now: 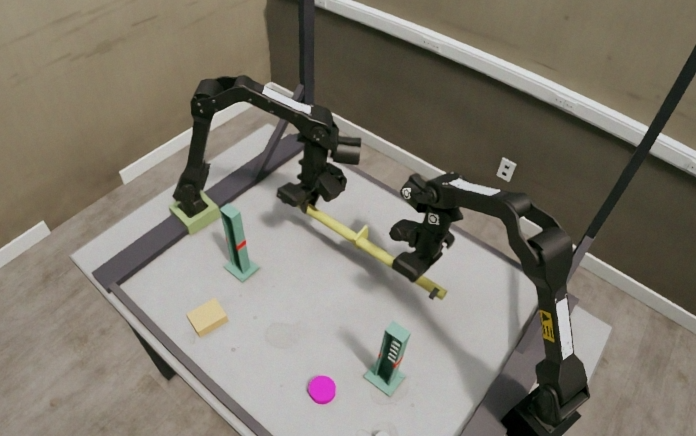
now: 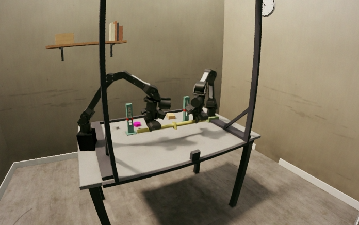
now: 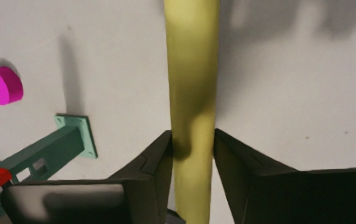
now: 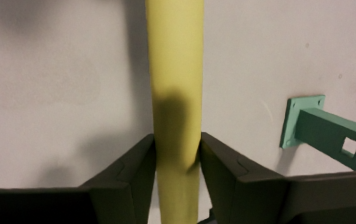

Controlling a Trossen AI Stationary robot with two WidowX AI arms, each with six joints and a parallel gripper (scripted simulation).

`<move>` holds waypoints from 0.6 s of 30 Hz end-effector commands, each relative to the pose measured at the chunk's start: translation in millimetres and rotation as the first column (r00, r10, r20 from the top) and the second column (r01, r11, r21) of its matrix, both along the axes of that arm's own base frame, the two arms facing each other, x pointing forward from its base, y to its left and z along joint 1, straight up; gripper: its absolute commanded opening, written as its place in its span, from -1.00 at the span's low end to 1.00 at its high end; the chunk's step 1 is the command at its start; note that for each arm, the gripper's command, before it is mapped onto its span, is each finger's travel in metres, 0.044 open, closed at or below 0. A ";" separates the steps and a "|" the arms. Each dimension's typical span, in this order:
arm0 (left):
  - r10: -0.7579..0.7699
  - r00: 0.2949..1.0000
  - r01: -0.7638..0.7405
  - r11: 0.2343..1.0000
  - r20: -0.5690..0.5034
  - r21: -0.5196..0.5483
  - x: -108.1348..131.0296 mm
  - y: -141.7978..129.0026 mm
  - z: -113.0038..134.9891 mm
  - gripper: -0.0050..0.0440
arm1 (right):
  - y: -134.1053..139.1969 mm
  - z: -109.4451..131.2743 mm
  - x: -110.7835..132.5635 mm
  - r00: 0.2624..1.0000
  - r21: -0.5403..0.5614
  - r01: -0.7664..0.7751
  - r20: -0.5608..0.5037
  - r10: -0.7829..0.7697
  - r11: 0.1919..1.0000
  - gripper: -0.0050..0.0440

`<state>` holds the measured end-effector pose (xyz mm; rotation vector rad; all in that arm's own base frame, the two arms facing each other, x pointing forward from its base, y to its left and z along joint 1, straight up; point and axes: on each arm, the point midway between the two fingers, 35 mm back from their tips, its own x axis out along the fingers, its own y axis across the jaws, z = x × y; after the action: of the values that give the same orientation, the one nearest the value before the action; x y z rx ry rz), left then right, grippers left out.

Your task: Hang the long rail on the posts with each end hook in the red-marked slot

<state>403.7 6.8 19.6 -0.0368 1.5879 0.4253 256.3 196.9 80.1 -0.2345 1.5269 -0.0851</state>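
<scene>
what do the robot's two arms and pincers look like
Both are black and jointed with white strips. The left arm has a yellow warning label and a black base; the right arm has a lime-green base. The left pincer and right pincer have dark, tapering fingers.

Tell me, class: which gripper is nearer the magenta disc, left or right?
Left. The left gripper grips the long rail on the side toward the magenta disc; the right gripper grips it farther away, toward the other end.
</scene>
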 end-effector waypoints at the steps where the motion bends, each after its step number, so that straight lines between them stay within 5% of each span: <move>1: 0.010 1.000 -0.010 0.997 0.002 0.071 6.0 -4.4 15.1 -1.00 | 7.4 9.7 0.1 1.000 -0.059 -0.004 0.017 0.005 0.998 -1.00; 18: 0.017 0.999 -0.011 0.985 -0.031 0.170 6.7 -7.3 21.2 -1.00 | 10.0 14.8 -0.6 1.000 -0.162 -0.002 0.030 0.007 0.987 -1.00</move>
<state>405.8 0.4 28.4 0.0968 1.6057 0.5588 255.7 202.4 87.9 -0.3685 1.5022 -0.2147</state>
